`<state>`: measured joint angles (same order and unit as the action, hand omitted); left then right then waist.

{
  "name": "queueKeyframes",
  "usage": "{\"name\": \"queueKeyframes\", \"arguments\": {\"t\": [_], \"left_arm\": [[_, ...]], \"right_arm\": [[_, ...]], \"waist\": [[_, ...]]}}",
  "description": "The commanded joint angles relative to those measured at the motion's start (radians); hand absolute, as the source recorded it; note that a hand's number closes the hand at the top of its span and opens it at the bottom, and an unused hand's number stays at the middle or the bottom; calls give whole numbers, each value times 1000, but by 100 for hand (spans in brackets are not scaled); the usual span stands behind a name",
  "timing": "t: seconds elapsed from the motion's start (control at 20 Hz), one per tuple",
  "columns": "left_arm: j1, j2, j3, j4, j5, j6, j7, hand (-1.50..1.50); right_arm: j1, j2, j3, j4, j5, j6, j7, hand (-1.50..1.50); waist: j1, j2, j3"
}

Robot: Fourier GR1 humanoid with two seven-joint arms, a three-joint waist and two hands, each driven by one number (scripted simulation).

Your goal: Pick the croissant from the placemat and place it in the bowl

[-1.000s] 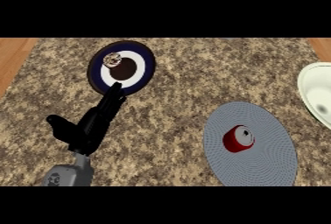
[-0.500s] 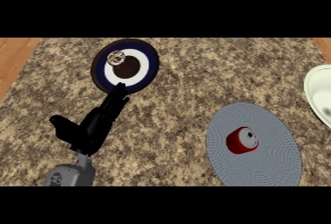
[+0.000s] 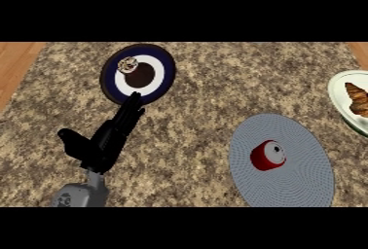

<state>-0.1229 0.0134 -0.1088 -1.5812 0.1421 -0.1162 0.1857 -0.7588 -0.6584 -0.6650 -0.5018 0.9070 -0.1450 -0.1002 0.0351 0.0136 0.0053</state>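
Brown croissant [image 3: 357, 98] lies in pale bowl [image 3: 338, 96].

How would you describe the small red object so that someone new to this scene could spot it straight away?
Start at the round grey placemat on the right half of the speckled counter. The red cup lies on its upper middle. It is the only red thing here; the croissant at the right edge is brown and sits in a pale dish.

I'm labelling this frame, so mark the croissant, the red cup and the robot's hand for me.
croissant [image 3: 357, 98]: head view, on its brown middle.
red cup [image 3: 267, 155]: head view, on its red side.
left hand [image 3: 104, 141]: head view, on the palm.
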Motion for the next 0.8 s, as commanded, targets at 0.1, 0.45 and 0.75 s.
{"name": "queueKeyframes", "arguments": {"t": [0.1,0.45,0.75], "left_arm": [[16,27,38,2,17,-11,-11,0],[39,22,39,-15,14,6,10,0],[60,46,79,0,30,2,1,0]], "right_arm": [[-21,40,-217,-60,-281,-31,-254,-150],[131,89,-303,-237,-489,192,-451,-150],[330,160,-379,-509,-635,384,-437,-150]], "waist": [[-41,-17,-1],[-73,-30,-6],[-120,-41,-10]]}}
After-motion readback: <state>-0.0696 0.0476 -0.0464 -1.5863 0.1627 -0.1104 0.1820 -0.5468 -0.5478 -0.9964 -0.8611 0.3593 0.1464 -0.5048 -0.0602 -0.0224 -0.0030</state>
